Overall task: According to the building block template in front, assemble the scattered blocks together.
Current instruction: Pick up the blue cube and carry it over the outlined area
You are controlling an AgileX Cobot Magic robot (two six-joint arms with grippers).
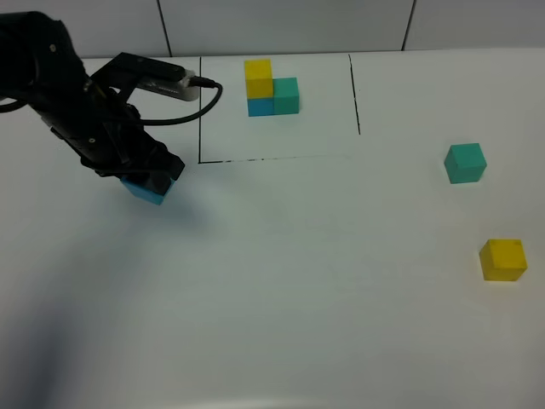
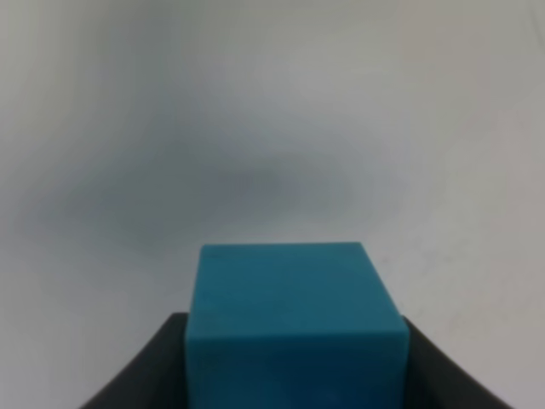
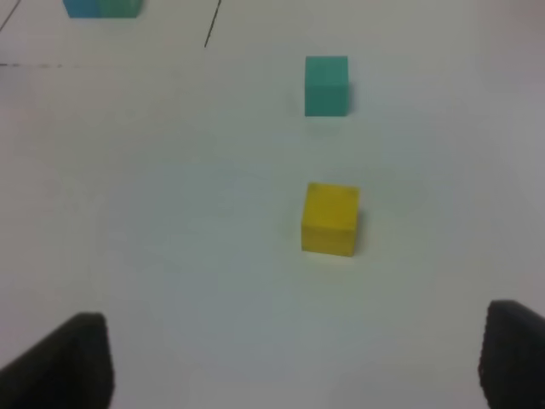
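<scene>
The left gripper (image 1: 152, 181) is closed on the blue cube (image 1: 145, 191), which pokes out below its tips. From the high camera this pair sits just outside the lower left corner of the black frame (image 1: 200, 111), on the left of the white table (image 1: 281, 298). The cube is held clear of the table. Inside the frame the template (image 1: 271, 87) shows yellow on blue with teal beside. The teal cube (image 1: 465, 163) and yellow cube (image 1: 502, 260) lie well apart from the gripper, far right, teal nearer the frame.

In the left wrist view the blue cube fills the gap between the dark fingers (image 2: 140, 375), its sides against both; the table beyond is blurred.

In the right wrist view the right gripper (image 3: 294, 362) stands wide, holding nothing. The yellow cube lies ahead of it, between the lines of its tips, and the teal cube farther on.
</scene>
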